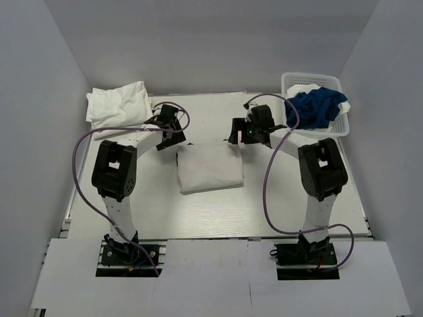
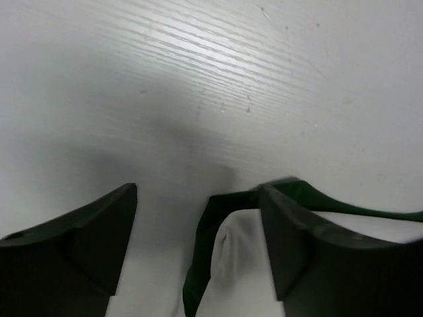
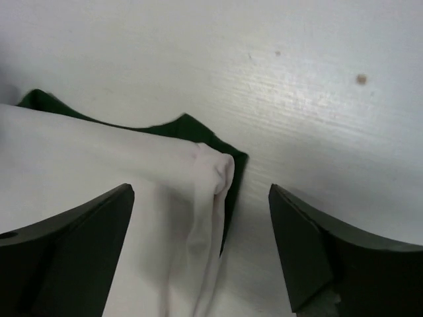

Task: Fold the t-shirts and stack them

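Pale grained table (image 1: 198,214) bears a folded white t-shirt (image 1: 210,168) on green cloth (image 3: 192,125); left pincer (image 2: 197,198), right pincer (image 3: 200,195) spread.

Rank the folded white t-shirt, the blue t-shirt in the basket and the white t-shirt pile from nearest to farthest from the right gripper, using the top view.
1. Folded white t-shirt: centre of the table, its far right corner right at the right gripper.
2. Blue t-shirt: in the basket, far right corner.
3. White t-shirt pile: far left corner.

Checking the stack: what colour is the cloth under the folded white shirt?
The cloth is dark green, clearest in the right wrist view.
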Controlling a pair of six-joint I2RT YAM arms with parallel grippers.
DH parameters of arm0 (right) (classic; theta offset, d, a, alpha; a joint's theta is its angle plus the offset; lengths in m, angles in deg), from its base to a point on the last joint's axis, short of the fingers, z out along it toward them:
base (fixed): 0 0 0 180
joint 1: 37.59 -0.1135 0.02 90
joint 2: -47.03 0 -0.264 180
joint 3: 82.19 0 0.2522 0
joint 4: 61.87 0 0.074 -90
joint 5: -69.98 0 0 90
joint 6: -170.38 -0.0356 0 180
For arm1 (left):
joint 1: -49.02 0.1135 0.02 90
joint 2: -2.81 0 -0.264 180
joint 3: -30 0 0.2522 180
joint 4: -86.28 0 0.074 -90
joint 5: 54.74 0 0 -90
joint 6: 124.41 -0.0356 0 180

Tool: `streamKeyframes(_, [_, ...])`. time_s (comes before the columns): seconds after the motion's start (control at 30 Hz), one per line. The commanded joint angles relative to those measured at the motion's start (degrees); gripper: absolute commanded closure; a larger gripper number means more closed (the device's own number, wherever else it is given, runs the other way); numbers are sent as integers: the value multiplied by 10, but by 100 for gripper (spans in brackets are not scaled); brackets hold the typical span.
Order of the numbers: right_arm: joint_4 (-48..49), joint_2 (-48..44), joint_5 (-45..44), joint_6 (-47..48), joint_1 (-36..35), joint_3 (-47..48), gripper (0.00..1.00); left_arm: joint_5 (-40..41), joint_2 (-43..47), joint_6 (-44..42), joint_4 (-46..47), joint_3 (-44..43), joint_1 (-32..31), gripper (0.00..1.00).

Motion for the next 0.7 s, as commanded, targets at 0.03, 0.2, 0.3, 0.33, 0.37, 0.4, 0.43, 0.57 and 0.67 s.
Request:
streamKeyframes(0.03, [-3,-79,44,19,1,39,10,18,94,7,-51,-22,4,4])
streamKeyframes(0.2, [33,-160,93,-2,-1,-42,10,-35,163,7,-35,65,4,1])
streamKeyframes(0.3, [63,-204,117,-14,0,-107,10,-114,211,0,29,159,-7,1])
streamKeyframes(0.33, [80,-210,119,-19,-1,-117,10,-129,222,-18,45,179,-7,1])
streamKeyframes(0.37, [84,-230,121,-24,-1,-147,10,-175,230,-27,62,215,-13,1])
streamKeyframes(0.4, [95,-233,127,-26,-1,-157,10,-205,230,-33,98,233,-13,1])
streamKeyframes(0.43, [98,-242,130,-28,-1,-175,10,-231,235,-39,111,257,-13,1])
streamKeyframes(0.57, [101,-253,120,-26,0,-188,10,-248,210,-51,124,272,-18,1])
streamKeyframes(0.67, [98,-253,116,-24,0,-189,10,-240,183,-56,118,272,-24,7])
